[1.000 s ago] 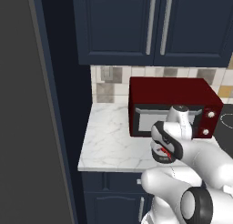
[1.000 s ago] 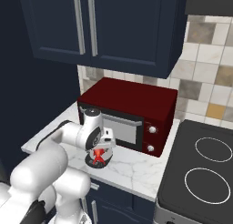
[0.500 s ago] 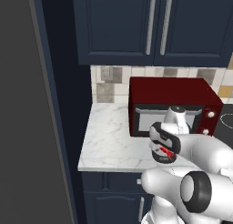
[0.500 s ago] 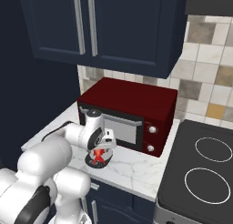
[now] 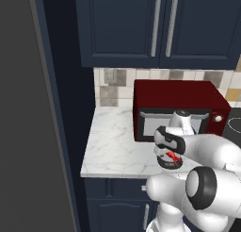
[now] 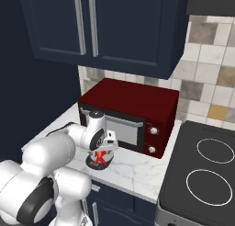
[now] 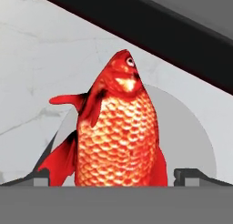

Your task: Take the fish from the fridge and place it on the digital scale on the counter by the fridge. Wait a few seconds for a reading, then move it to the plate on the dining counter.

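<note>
The fish lies on the digital scale (gripper spread wide, gripping nothing).

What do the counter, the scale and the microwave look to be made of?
Counter: white stone, likely polished marble, judging by its grey veining. Scale: flat matte grey top, probably plastic or metal; the look leaves it open. Microwave: glossy dark red casing, seemingly painted metal, with a dark glassy door and a pale handle.

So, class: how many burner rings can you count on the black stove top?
2: one ring sits farther back, the other ring nearer the front edge of the stove top. More may lie beyond the picture's right edge.
</note>
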Tool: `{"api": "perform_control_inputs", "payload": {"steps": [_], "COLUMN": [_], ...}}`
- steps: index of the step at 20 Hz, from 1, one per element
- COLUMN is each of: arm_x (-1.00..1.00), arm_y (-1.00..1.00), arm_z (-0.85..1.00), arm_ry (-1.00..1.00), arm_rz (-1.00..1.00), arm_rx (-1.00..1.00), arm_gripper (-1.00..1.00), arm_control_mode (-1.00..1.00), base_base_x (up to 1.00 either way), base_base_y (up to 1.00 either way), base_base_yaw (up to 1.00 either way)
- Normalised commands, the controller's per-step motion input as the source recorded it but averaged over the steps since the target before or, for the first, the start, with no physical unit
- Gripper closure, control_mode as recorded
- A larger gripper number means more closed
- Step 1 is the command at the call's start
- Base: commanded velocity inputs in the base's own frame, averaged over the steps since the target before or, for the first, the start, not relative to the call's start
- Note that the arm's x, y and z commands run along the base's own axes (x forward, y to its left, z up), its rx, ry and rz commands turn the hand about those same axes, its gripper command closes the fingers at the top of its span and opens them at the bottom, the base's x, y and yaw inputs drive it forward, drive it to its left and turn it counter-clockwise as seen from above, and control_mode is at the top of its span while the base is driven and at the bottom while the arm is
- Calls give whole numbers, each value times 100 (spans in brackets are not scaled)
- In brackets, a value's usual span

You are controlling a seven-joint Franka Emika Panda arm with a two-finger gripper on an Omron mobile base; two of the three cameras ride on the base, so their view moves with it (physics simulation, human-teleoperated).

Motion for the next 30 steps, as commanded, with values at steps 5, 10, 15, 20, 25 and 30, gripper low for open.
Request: {"api": "perform_control_inputs", "payload": {"steps": [5,10,15,20,25,30], "arm_x": [0,0,-1,-14,-20,-63], "arm_y": [0,0,0,0,-2,-5], "arm_z": [-4,0,2,19,30,44], "arm_ry": [0,1,1,0,0,0], "arm_rz": [0,0,0,0,0,0], "arm_rx": [0,0,0,0,0,0], "arm_gripper": [100,100,100,100,100,100], "arm_control_mode": [-100,-100,-100,-100,-100,-100], "base_base_x": [0,0,0,0,0,0], "base_base_y": [0,0,0,0,0,0], "base_base_yaw": [0,0,0,0,0,0]}}
